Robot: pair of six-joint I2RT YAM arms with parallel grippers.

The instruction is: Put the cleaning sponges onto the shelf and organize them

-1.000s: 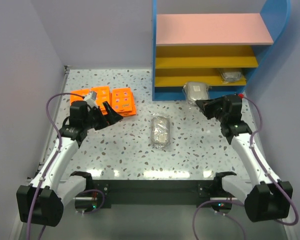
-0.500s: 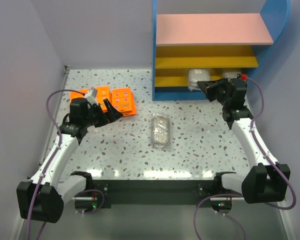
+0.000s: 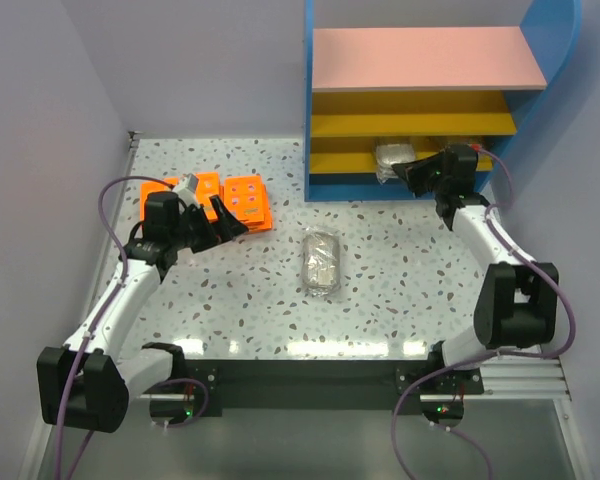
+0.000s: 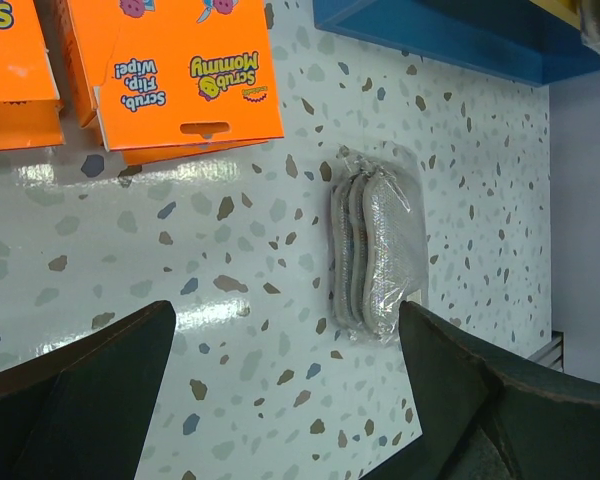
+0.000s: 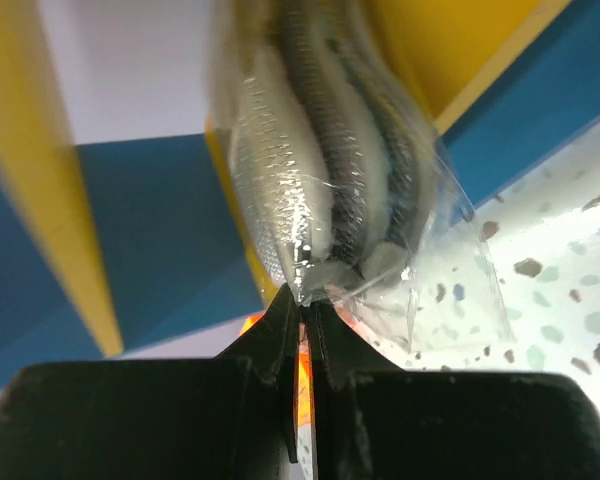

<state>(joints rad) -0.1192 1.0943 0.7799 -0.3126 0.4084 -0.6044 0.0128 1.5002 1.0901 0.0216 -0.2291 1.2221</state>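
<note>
Orange sponge packs (image 3: 246,200) lie at the table's left, and in the left wrist view one orange pack (image 4: 185,70) fills the top left. A wrapped grey pad pack (image 3: 321,261) rests mid-table, also seen as the grey pad pack (image 4: 380,250). My left gripper (image 3: 220,225) hovers open beside the orange packs, and the left gripper (image 4: 285,320) has only bare table between its fingers. My right gripper (image 3: 408,171) is shut on the plastic wrap of another grey pad (image 3: 391,160) at the shelf's (image 3: 420,58) lowest yellow board. Close up, the right gripper (image 5: 305,300) pinches the pad's (image 5: 320,150) wrap edge.
The shelf's blue base (image 4: 430,40) stands just past the mid-table pad. Its yellow board (image 5: 440,50) and blue side (image 5: 150,220) close in around the held pad. Purple walls bound the table left and back.
The right arm has carried the grey pad from in front of the shelf into the lowest shelf opening. The left arm has shifted slightly, gripper still open.
</note>
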